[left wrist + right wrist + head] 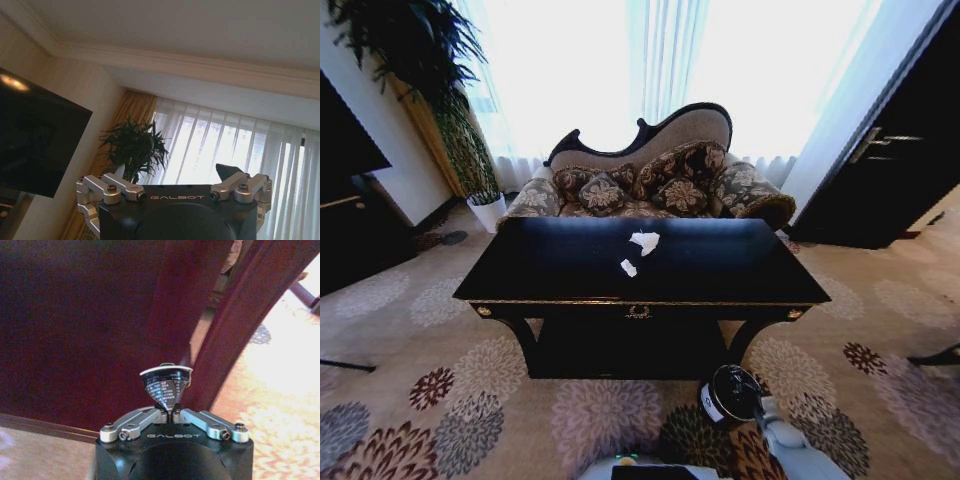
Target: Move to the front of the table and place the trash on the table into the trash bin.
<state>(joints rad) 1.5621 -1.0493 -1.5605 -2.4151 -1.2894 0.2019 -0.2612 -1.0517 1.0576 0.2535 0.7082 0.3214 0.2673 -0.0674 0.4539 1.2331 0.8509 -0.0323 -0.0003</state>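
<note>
The right tool (170, 412), low beside the glossy black worktop (720, 270), pinches a dark printed wrapper above the trash bin (730, 393). Centre it over the opening before letting go; the curved table leg (235, 325) stands close. Two white paper scraps (638, 250) remain on top. The left tool (175, 192) points toward the ceiling; it is fully open. A sofa (650, 180) sits behind.
</note>
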